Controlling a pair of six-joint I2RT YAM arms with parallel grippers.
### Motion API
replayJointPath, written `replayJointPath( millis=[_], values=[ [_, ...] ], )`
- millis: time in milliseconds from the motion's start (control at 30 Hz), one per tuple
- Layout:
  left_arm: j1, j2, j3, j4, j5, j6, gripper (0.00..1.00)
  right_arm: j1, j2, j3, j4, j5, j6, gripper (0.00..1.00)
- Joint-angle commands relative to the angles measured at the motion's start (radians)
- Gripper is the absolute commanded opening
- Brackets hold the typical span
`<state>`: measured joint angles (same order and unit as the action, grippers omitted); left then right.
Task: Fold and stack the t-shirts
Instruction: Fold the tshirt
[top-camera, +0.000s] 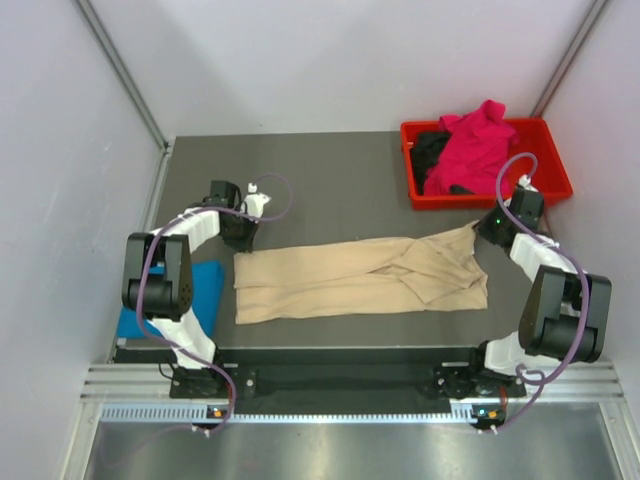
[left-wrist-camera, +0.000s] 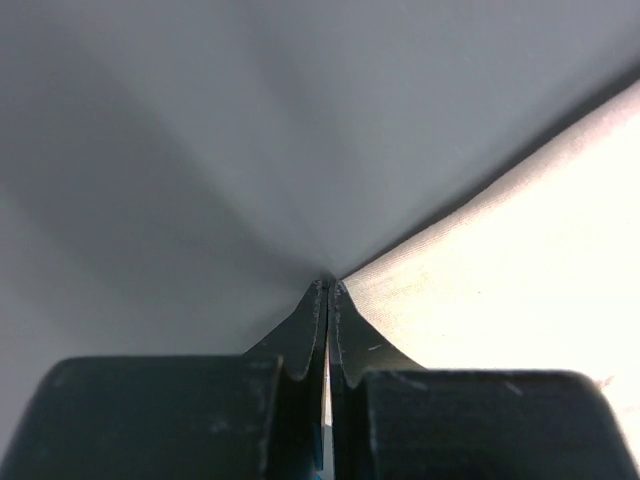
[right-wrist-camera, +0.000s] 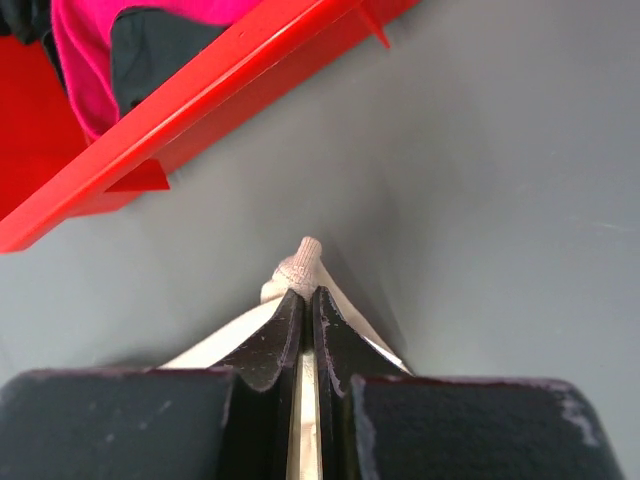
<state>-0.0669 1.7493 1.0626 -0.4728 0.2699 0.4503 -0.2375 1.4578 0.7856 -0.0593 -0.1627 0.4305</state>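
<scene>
The beige-tan t-shirt (top-camera: 350, 280) lies stretched left to right across the dark table. My left gripper (top-camera: 243, 240) is shut on its far left corner; in the left wrist view the cloth (left-wrist-camera: 500, 270) runs out from the closed tips (left-wrist-camera: 329, 288). My right gripper (top-camera: 485, 228) is shut on its far right corner; a bunched tip of cloth (right-wrist-camera: 300, 262) pokes out past the fingers (right-wrist-camera: 340, 340). The bright blue t-shirt (top-camera: 195, 290) lies at the table's left edge under the left arm. The magenta-pink t-shirt (top-camera: 475, 145) and the black t-shirt (top-camera: 428, 150) lie in the red tray.
The red plastic tray (top-camera: 555, 165) stands at the back right; its rim (right-wrist-camera: 200, 110) is close behind the right gripper. Grey walls enclose the table on three sides. The arm bases sit at the near edge.
</scene>
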Motion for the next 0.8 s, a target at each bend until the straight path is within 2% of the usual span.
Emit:
replayJointPath(
  millis=[0, 133, 200, 233, 267, 300, 367, 533, 767],
  values=[
    [0.007, 0.044, 0.046, 0.109, -0.098, -0.019, 0.0, -0.011, -0.011, 0.043, 0.064, 0.071, -0.015, 0.0],
    [0.007, 0.091, 0.085, 0.141, -0.167, -0.027, 0.0, -0.017, 0.035, 0.082, 0.061, 0.091, -0.032, 0.0],
    [0.007, 0.101, 0.099, 0.149, -0.163, -0.027, 0.0, -0.019, 0.045, 0.092, 0.065, 0.054, -0.032, 0.04],
    [0.007, 0.105, 0.117, 0.142, -0.155, -0.025, 0.0, -0.019, 0.062, 0.104, 0.072, 0.005, -0.032, 0.1],
    [0.007, 0.116, 0.126, 0.131, -0.115, -0.025, 0.0, -0.019, 0.075, 0.113, 0.066, -0.02, -0.033, 0.31],
    [0.006, 0.122, 0.135, 0.122, -0.098, -0.025, 0.0, -0.019, 0.088, 0.125, 0.061, -0.038, -0.033, 0.39],
    [0.001, 0.133, 0.148, 0.109, -0.066, -0.03, 0.0, -0.017, 0.107, 0.136, 0.007, -0.066, -0.033, 0.48],
    [-0.005, 0.127, 0.129, 0.108, -0.046, -0.022, 0.0, -0.016, 0.038, 0.031, 0.012, -0.046, -0.016, 0.5],
    [-0.007, 0.085, 0.106, 0.06, -0.026, -0.006, 0.0, -0.008, 0.062, -0.025, -0.028, -0.044, -0.019, 0.47]
  ],
)
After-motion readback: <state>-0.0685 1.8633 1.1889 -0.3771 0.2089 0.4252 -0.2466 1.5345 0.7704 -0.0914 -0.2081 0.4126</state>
